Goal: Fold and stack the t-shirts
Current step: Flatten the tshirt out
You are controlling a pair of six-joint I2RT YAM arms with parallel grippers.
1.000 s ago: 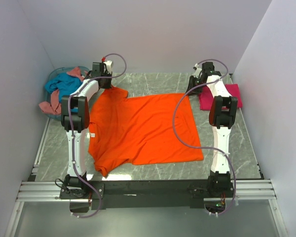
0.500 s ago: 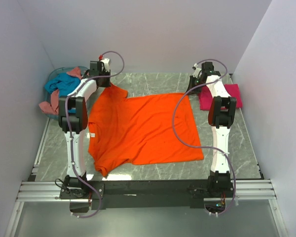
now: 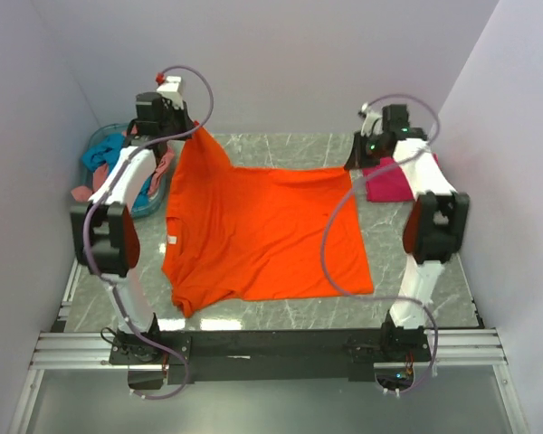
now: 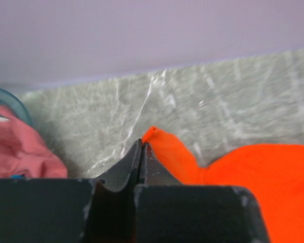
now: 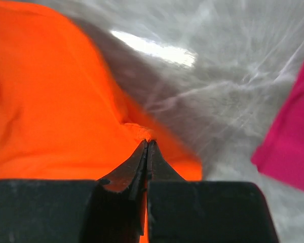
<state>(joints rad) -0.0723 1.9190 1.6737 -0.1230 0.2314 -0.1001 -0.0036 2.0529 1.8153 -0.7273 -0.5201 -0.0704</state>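
Note:
The bright orange t-shirt [image 3: 262, 231] lies spread on the grey marble table, its white neck label [image 3: 173, 240] at the left edge. My left gripper [image 3: 192, 129] is shut on the shirt's far left sleeve [image 4: 164, 147] and holds it lifted. My right gripper [image 3: 353, 165] is shut on the shirt's far right corner [image 5: 139, 132], raised off the table. The magenta-pink t-shirt [image 3: 391, 181] lies folded at the far right, also in the right wrist view [image 5: 289, 142]. The teal-blue shirt [image 3: 95, 155] and salmon-pink shirt [image 3: 152, 174] sit in the basket.
A pale blue round basket [image 3: 149, 203] stands at the far left by the wall. Lilac walls close in the back and both sides. The arm bases sit on a metal rail [image 3: 271, 348] at the near edge.
Both arms have risen, lifting the shirt's far edge off the table. The left sleeve is pulled up and back, and the right corner is pulled up.

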